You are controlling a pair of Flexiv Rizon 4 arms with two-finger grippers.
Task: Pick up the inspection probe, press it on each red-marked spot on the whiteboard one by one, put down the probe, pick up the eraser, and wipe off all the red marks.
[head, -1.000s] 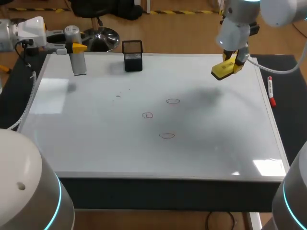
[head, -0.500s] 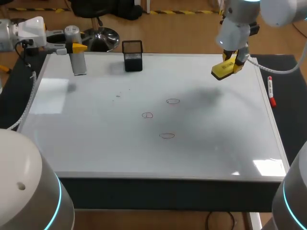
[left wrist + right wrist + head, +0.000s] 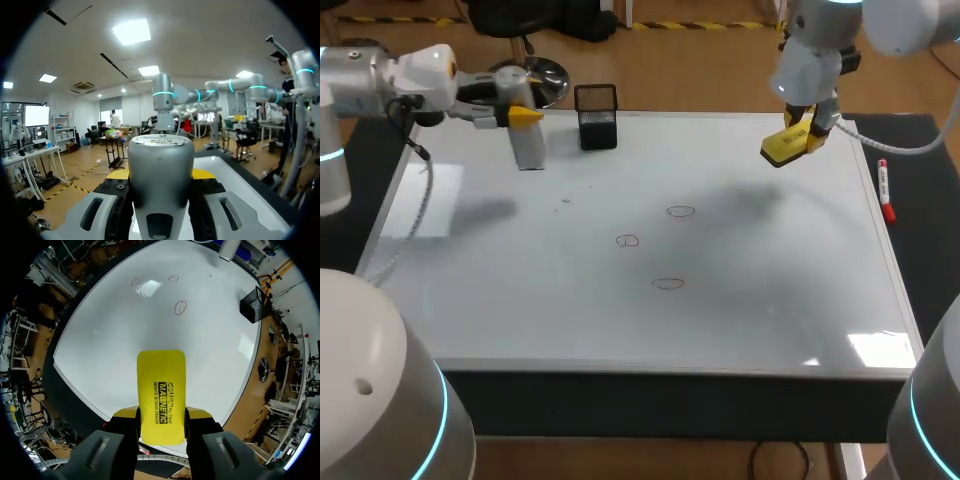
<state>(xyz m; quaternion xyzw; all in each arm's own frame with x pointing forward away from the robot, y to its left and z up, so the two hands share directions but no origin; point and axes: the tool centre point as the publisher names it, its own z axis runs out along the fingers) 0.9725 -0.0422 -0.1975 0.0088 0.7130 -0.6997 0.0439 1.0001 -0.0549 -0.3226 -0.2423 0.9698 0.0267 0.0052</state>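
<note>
Head view: the inspection probe, a silver cylinder, stands upright in the left gripper, whose yellow-tipped fingers are clamped on its body from both sides, above the far left part of the whiteboard and just beside a black mesh holder. Its shadow falls apart from it on the board, so it appears to hang clear of the surface. From the left wrist, the probe fills the space between the fingers, cap toward the camera. Three red marks sit near the board's middle, well apart from the probe and, by the look of it, not yet pressed. Across the table the right gripper grips the yellow eraser over the far right corner; its wrist camera shows the eraser pinched between both fingers. A red marker lies off the board's right edge. The likely trouble ahead: a smooth round probe pressed down hard could slide up through the fingers or tip, missing a small ring or smearing its ink; and with both arms loaded, the two could crowd each other over the closely grouped marks.
</note>
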